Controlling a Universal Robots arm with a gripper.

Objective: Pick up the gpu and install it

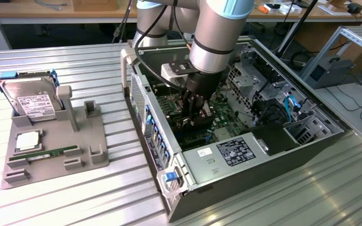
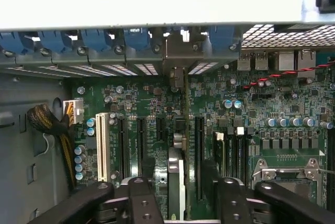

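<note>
Two of my fingers [image 2: 141,203] stand apart, released, on either side of the gpu [image 2: 178,182], which stands on edge in a slot of the green motherboard [image 2: 272,145], its bracket end up against the rear slot openings. My gripper [image 2: 180,203] sits deep inside the open computer case [image 1: 307,146], hemmed by the case walls and the drive cage. On the exterior view's left, a grey holder [image 1: 55,155] carries a hard drive [image 1: 33,101] and a memory stick [image 1: 52,154]. Everything rests on a ribbed metal table [image 1: 93,66], with workbenches behind.
</note>
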